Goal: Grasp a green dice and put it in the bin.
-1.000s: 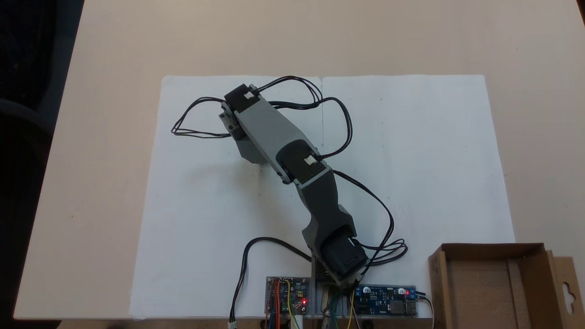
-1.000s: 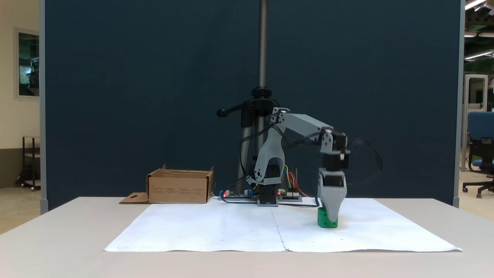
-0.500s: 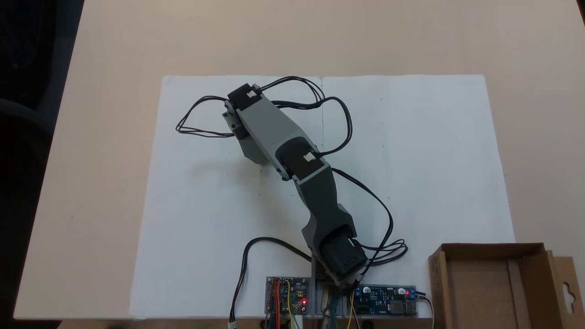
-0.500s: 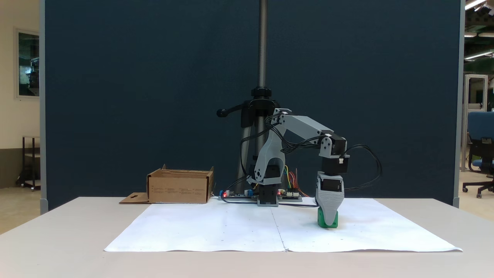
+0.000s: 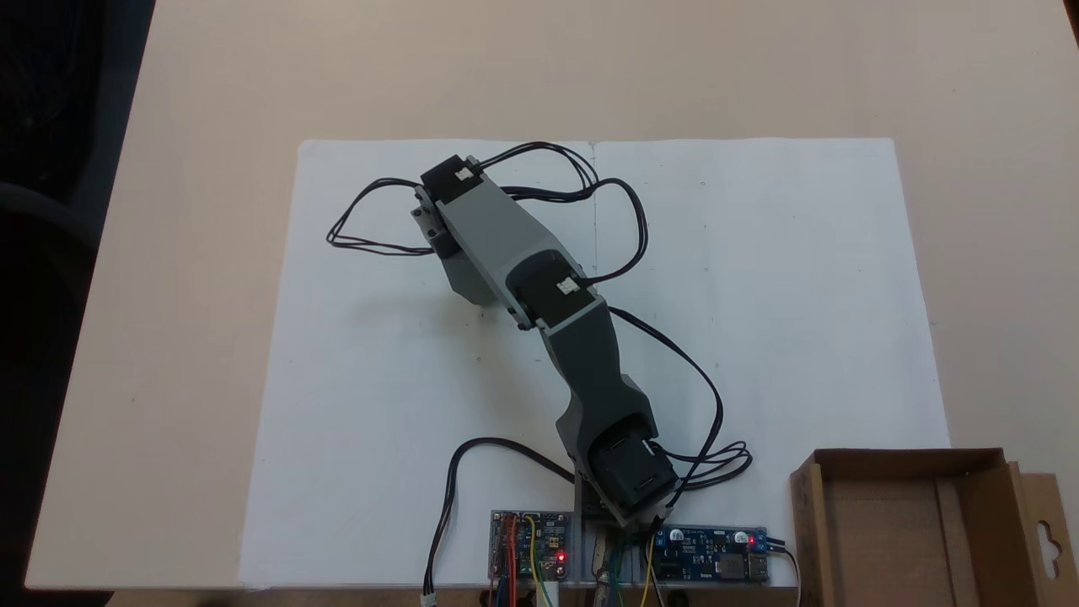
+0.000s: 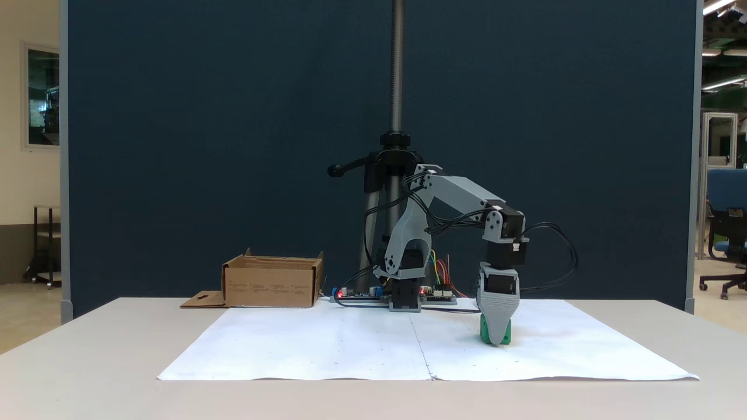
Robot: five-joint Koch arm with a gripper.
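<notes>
Arm from above: the grey arm (image 5: 539, 320) reaches from its base at the near table edge diagonally up and to the left across the white paper sheet (image 5: 759, 295); its upper links hide whatever lies under the wrist.
Arm from the side: the arm (image 6: 461, 195) bends over and points the gripper (image 6: 497, 339) straight down, its tip at the paper (image 6: 327, 344).
Gripper: from the side only one grey tapered jaw shows, in front of the cube, and the other jaw cannot be made out. Whether the jaws are closed on the cube or parted cannot be told.
Green dice: the side view shows the green dice (image 6: 485, 332) sitting on the paper right of the sheet's centre crease, mostly covered by the jaw, with green showing on both sides of it. From above, the arm covers that spot.
Bin: from above the bin (image 5: 978, 523) sits at the lower right corner, open, its bottom bare, with a slotted flap on its right side. From the side the bin (image 6: 271, 283) stands at the left, behind the paper, well apart from the dice.
Electronics: circuit boards (image 5: 712, 561) with red lights flank the arm's base in the view from above.
Cables: black cables (image 5: 371, 215) loop out from the wrist over the paper.
</notes>
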